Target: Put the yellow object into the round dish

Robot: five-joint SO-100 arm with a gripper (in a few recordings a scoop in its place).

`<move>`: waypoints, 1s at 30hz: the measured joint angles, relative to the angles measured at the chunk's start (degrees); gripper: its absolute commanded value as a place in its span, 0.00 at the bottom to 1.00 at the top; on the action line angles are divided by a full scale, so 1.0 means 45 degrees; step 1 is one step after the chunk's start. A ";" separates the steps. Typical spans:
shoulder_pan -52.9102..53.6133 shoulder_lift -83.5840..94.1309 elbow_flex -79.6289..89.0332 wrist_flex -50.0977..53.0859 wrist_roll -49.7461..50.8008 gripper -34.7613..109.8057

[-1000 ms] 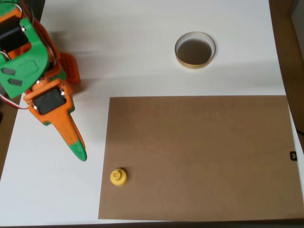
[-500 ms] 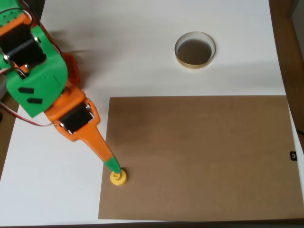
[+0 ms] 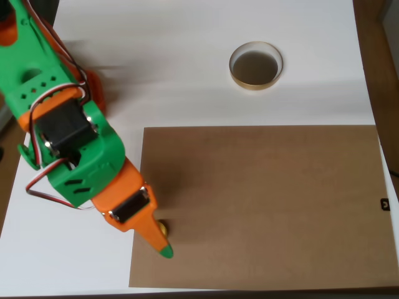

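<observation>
In the overhead view, the nearest thing is the green tip of the gripper (image 3: 163,249), pointing toward the near edge of the scene, just inside the left border of the brown sheet (image 3: 262,205). The orange and green fingers (image 3: 153,233) lie over the near left corner of that sheet, and from above the pictures do not tell whether they are open, closed or gripping anything.

Right beside the fingers, to the right of them in the picture, a small sliver of the yellow object (image 3: 163,228) peeks out; most of it is hidden under the gripper. It sits on the brown sheet, close to the sheet's left edge and in its near part. Whether the fingers touch it cannot be told.

The brown sheet lies flat on the white tabletop (image 3: 187,75) and covers the near right portion of it.

Farther back and to the left, the arm (image 3: 68,143) rises in green and orange parts with a black motor and red and white wires, slanting across the left side of the tabletop.

At the far side, beyond the far edge of the brown sheet and well apart from the yellow object, stands the round dish (image 3: 255,65), with a tan rim and a dark grey inside, on the bare white tabletop.
</observation>
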 measured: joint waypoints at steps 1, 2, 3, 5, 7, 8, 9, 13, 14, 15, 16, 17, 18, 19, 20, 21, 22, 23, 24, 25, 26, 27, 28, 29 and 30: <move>-0.0078 -0.0176 -0.0078 0.0078 0.0000 0.46; -0.0078 -0.0312 -0.0156 0.0137 0.0000 0.46; -0.0039 -0.0488 -0.0293 0.0156 0.0000 0.46; -0.0137 -0.0898 -0.0508 0.0332 0.0000 0.46; -0.0293 -0.1406 -0.0645 0.0371 0.0000 0.45; -0.0293 -0.1582 -0.0664 0.0371 0.0000 0.45; -0.0215 -0.1816 -0.0723 0.0371 0.0000 0.45; -0.0313 -0.2637 -0.0859 0.0332 0.0098 0.45; -0.0313 -0.2773 -0.0859 0.0293 0.0156 0.45; -0.0293 -0.2930 -0.0879 0.0254 0.0176 0.45; -0.0293 -0.3086 -0.0879 0.0254 0.0176 0.45; -0.0273 -0.3242 -0.0859 0.0195 0.0195 0.45; -0.0234 -0.3359 -0.0879 0.0078 0.0215 0.45; -0.0254 -0.3477 -0.0879 0.0059 0.0234 0.44; -0.0254 -0.3633 -0.0879 0.0098 0.0215 0.44; -0.0254 -0.3770 -0.0879 -0.0020 0.0215 0.44; -0.0273 -0.3867 -0.0879 -0.0098 0.0215 0.44; -0.0254 -0.3926 -0.0879 -0.0137 0.0215 0.43; -0.0254 -0.4023 -0.0879 -0.0176 0.0215 0.43; -0.0254 -0.4102 -0.0879 -0.0195 0.0215 0.42; -0.0254 -0.4121 -0.0879 -0.0293 0.0215 0.41; -0.0254 -0.4141 -0.0937 -0.0352 0.0215 0.40; -0.0254 -0.4258 -0.1055 -0.0391 0.0215 0.39; -0.0254 -0.4316 -0.1113 -0.0410 0.0215 0.38; -0.0254 -0.4316 -0.1133 -0.0410 0.0215 0.37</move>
